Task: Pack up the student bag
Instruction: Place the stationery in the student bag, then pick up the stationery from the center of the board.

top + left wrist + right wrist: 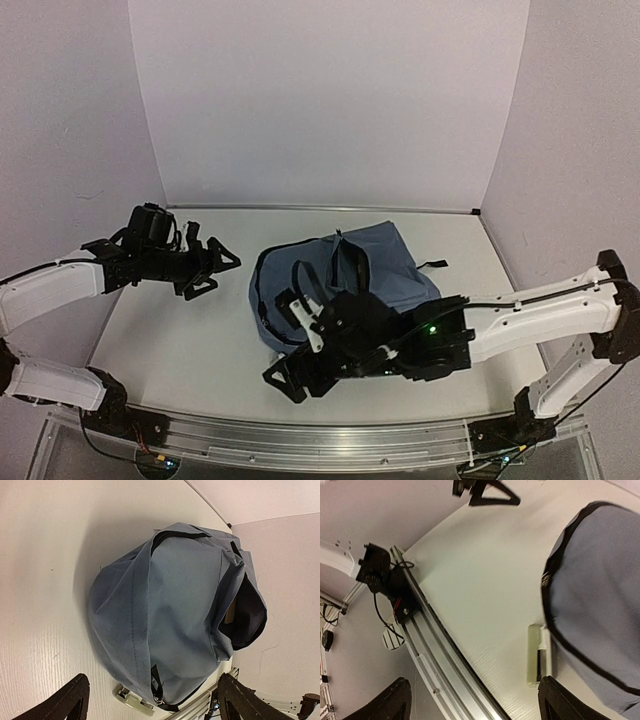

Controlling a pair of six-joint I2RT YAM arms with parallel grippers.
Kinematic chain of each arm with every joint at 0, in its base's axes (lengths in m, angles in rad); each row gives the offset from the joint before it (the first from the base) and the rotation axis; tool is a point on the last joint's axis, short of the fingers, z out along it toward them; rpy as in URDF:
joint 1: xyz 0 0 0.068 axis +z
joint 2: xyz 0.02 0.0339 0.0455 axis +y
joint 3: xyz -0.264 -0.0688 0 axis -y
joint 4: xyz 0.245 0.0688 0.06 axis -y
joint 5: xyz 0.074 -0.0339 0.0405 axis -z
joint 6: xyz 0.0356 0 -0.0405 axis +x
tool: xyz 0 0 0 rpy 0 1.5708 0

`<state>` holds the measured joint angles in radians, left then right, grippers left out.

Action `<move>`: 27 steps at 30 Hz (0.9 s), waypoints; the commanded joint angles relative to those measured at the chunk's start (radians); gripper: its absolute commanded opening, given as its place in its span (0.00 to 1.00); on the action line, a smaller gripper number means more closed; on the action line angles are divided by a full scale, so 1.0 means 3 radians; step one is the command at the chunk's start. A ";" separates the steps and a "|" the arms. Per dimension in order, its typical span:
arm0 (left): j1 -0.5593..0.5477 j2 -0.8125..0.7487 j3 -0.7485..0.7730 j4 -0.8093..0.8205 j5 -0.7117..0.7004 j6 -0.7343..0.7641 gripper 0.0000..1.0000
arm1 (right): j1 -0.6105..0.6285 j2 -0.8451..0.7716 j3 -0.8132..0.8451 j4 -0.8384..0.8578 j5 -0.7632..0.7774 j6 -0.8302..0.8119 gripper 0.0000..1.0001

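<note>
The student bag [385,275], slate-blue with black zippers, lies in the middle of the table, and its dark opening [350,265] gapes upward. In the left wrist view the bag [180,600] fills the middle of the frame, and a tan edge [230,615] shows inside the opening. My left gripper [215,270] is open and empty, hovering left of the bag and pointing at it; it also shows in its own wrist view [155,707]. My right gripper [290,340] is open and empty, hovering over the bag's front-left edge; its wrist view [480,707] shows the bag's edge [600,595].
A small pale whitish-green object [538,655] lies on the table against the bag's zipper edge, close to my right gripper's far finger; it also shows in the left wrist view [134,700]. The metal rail [430,645] runs along the near table edge. Walls enclose three sides.
</note>
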<state>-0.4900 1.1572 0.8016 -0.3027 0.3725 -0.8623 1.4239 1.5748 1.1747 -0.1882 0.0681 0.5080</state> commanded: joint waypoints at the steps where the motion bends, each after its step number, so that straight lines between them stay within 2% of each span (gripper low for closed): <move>1: 0.0002 -0.0146 -0.0045 0.0189 0.0101 -0.0090 0.89 | 0.0045 0.0359 -0.0047 0.0103 0.0094 0.0323 0.88; 5: 0.0002 -0.0231 -0.0098 0.0166 0.0080 -0.0117 0.89 | 0.0037 0.0642 -0.0041 0.0106 0.0207 0.0465 0.94; 10: 0.0002 -0.0279 -0.0114 0.0132 0.0067 -0.0131 0.89 | -0.0029 0.0963 -0.0014 0.0104 0.0245 0.0527 0.95; 20: 0.0002 -0.0309 -0.0110 0.0067 0.0049 -0.0127 0.89 | -0.0076 0.1103 -0.0024 0.0066 0.0490 0.0508 0.97; 25: 0.0002 -0.0272 -0.0081 0.0079 0.0067 -0.0134 0.89 | -0.0142 0.1224 -0.0023 0.0060 0.0544 0.0488 0.96; 27: 0.0002 -0.0259 -0.0060 0.0068 0.0081 -0.0125 0.89 | -0.0154 0.1257 -0.0001 0.0060 0.0574 0.0462 0.90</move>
<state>-0.4900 1.0870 0.7750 -0.2882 0.3900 -0.8921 1.3927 1.9184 1.1618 -0.1749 0.1909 0.6553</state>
